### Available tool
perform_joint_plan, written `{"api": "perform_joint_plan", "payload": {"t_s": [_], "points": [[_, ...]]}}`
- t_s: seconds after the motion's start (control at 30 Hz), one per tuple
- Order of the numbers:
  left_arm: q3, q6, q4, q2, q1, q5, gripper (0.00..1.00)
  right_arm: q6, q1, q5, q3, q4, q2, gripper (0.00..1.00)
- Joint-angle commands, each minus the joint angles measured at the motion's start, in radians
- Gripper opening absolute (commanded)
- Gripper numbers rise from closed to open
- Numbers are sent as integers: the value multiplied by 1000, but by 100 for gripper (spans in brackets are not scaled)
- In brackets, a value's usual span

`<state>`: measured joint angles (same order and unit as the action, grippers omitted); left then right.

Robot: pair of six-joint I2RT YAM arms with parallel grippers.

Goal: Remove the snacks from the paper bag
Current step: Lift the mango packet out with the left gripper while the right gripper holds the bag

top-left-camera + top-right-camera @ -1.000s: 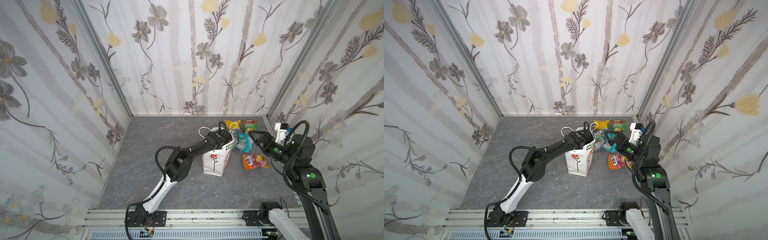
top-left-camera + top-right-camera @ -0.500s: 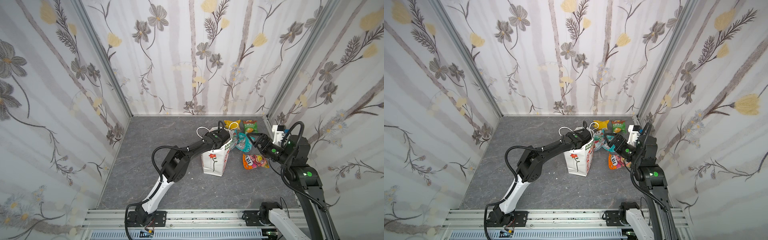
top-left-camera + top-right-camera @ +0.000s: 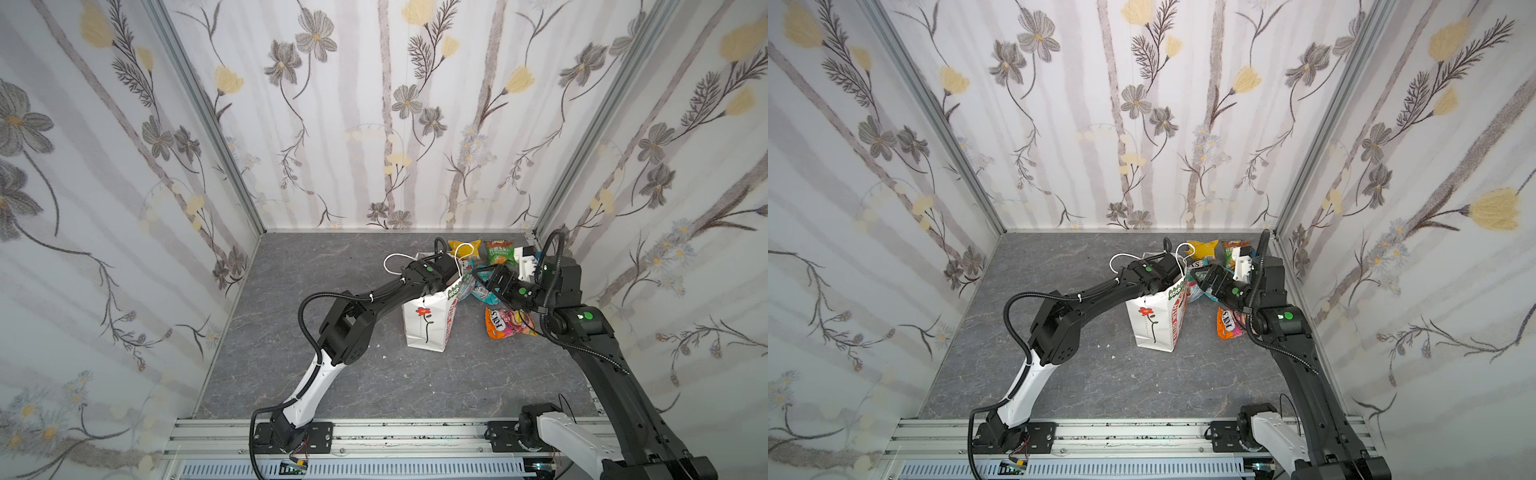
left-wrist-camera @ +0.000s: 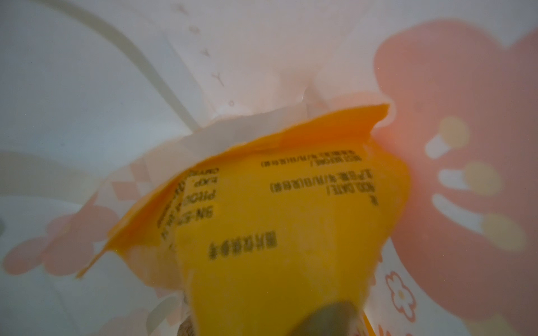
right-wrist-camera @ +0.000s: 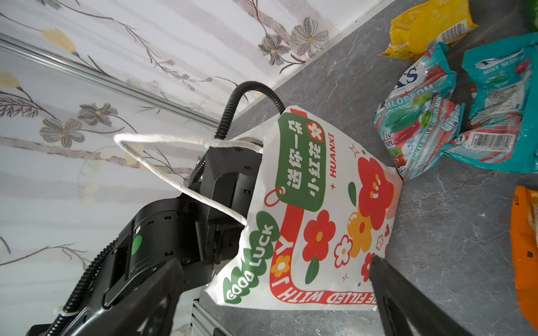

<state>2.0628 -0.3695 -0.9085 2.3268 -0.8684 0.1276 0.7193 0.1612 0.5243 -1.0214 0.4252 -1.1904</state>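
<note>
The white paper bag (image 3: 428, 320) (image 3: 1154, 320) stands upright mid-table, its flowered side toward my right wrist camera (image 5: 320, 218). My left arm's wrist (image 3: 432, 270) reaches down into the bag's mouth, and the fingers are hidden in both top views. Inside, the left gripper (image 4: 279, 325) is shut on a yellow-orange snack packet (image 4: 291, 218), with one dark fingertip (image 4: 329, 320) pressed on it. My right gripper (image 3: 484, 278) (image 5: 276, 293) hangs open beside the bag's right side, holding nothing.
Several snacks lie on the table right of the bag: a yellow packet (image 3: 465, 248) (image 5: 428, 26), a green-and-red one (image 3: 496, 251), a white-teal one (image 5: 416, 116), a teal one (image 5: 500, 110) and an orange one (image 3: 509, 322). The back wall and right wall stand close.
My left gripper has shut inside the bag. The right arm has shifted a little left, toward the bag, with its fingers still apart.
</note>
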Motion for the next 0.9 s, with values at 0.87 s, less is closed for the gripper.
{"api": "perform_joint_plan", "payload": {"t_s": [0.87], "points": [[169, 117, -223, -127, 2, -51, 0, -168, 53, -173, -67, 80, -210, 99]]}}
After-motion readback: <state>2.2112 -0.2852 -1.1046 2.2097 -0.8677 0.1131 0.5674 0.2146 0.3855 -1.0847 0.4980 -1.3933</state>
